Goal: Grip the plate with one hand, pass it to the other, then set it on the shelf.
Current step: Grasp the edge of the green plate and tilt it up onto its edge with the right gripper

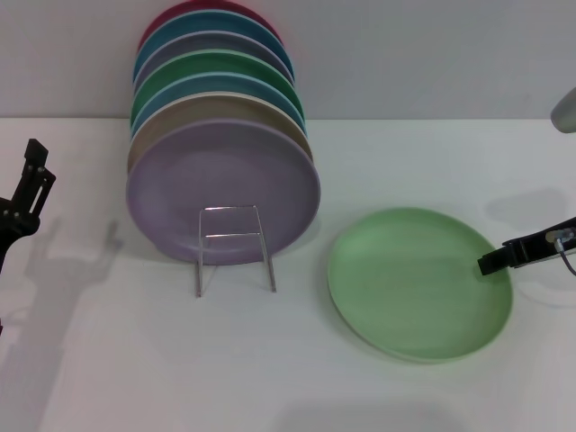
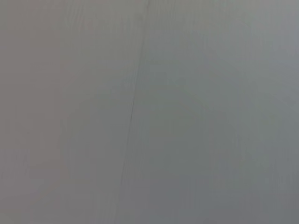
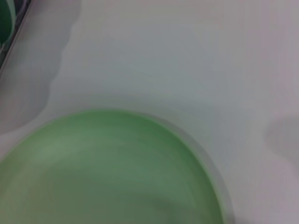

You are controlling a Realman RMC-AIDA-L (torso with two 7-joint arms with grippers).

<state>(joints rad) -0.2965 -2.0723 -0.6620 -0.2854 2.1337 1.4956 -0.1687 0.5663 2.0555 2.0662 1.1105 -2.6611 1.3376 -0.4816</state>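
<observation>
Lying flat on the white table (image 1: pixel 108 360), right of centre, the pale mint-green plate (image 1: pixel 418 283), rim up and face bare; shown again close in the right wrist view (image 3: pixel 107 172), filling the lower part, with white surface beyond. Reaching in from the right edge, the right gripper (image 1: pixel 493 262), its dark tip at or just above the plate's right rim; contact not certain, and jaw spread cannot be told from this angle. Held up at the far left edge, well apart from the plate, the left gripper (image 1: pixel 36 171), black and pointing upward, clear of the table; jaw state also not readable. Showing only a blank grey surface with a faint line, the left wrist view. Standing left of the plate and near it, the shelf (image 1: pixel 234 247), a thin silver wire rack with an upright rectangular loop and crossbar, feet on the table. Leaning in the rack behind that loop, a row of plates, lavender plate (image 1: pixel 225 193) in front, then a tan plate (image 1: pixel 225 110), with blue, emerald-green plate (image 1: pixel 216 65) and a dark red one (image 1: pixel 216 7) further back against the grey wall (image 1: pixel 432 54).
</observation>
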